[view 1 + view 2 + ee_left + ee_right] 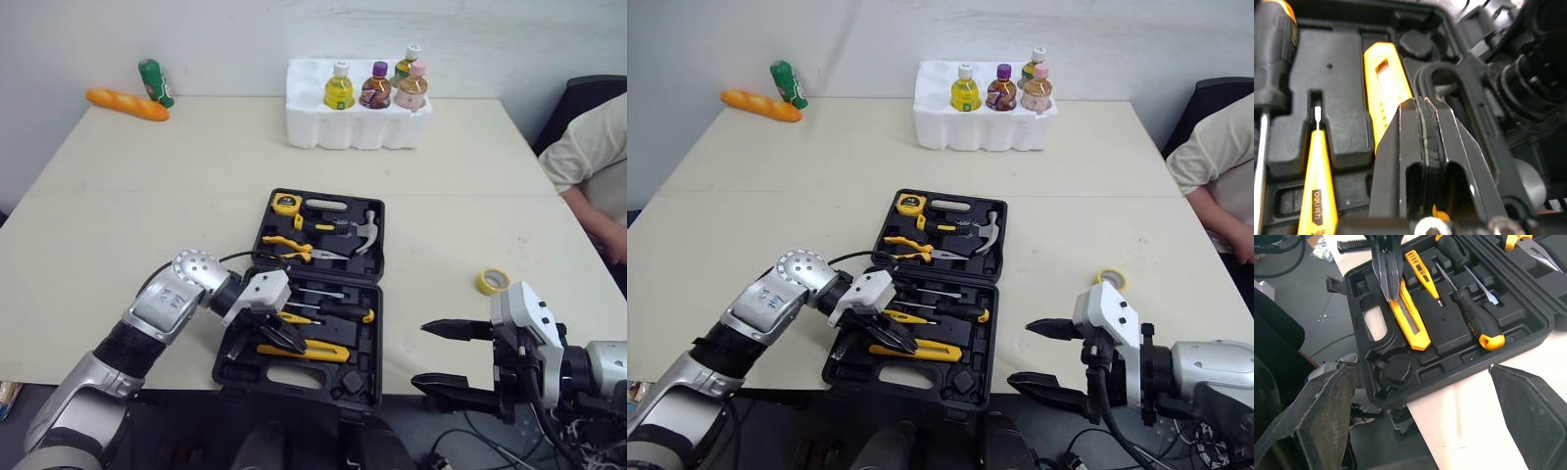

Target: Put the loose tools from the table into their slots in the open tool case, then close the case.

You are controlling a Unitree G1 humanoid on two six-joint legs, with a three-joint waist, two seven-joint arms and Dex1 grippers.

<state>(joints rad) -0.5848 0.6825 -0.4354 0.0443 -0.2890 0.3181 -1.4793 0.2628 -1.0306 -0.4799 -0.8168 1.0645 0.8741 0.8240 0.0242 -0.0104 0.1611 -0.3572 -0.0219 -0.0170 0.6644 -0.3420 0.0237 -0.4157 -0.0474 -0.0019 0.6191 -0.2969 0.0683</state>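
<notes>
Near the front edge of the table (147,196) the tool case (361,364) lies open, its lid flat on the far side. Inside the case's near half a yellow utility knife (1410,325) lies in its slot, with a yellow tester pen (1422,267) and a black-handled screwdriver (1476,325) in the slots just beyond it. The left gripper (292,343) reaches into this near half from the case's left side; its fingers (1422,127) are pressed together with nothing between them, their tips down at about the middle of the knife. Whether they touch the knife I cannot tell. The lid half holds a tape measure (285,204), yellow-handled pliers (284,245) and a hammer (365,230).

Just off the case's right side the right gripper (451,357) hovers at the table edge, fingers spread wide and holding nothing. A yellow tape roll (493,281) lies on the table to the right of the case, apart from it. Beyond the case stands a white foam tray (323,127) with bottles (339,86). Far to the case's left rear lie a bread roll (126,104) and a green can (155,82). A person (593,162) sits well to the case's right.
</notes>
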